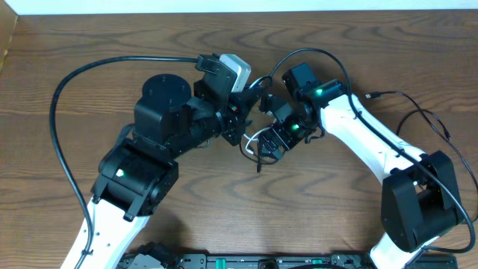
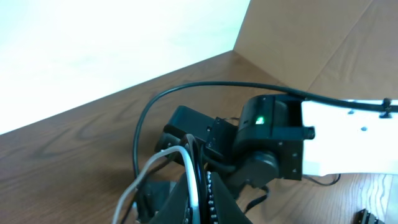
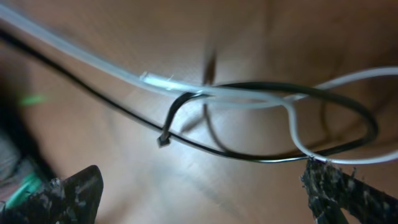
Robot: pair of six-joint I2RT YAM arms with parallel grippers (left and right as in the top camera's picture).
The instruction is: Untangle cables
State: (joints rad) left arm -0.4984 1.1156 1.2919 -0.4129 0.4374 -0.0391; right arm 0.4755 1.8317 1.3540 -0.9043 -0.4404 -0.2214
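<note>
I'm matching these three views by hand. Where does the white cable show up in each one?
Overhead: white cable, a small loop at the picture's centre.
Left wrist: a pale arc at the bottom, left of centre.
Right wrist: sweeps from top left to the right edge.
Shared landmark: the wooden table, behind it in all three.

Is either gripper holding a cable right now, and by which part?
The right gripper is open, gripping nothing. The left gripper appears shut on the white cable, at a loop along its length, not a plug.
</note>
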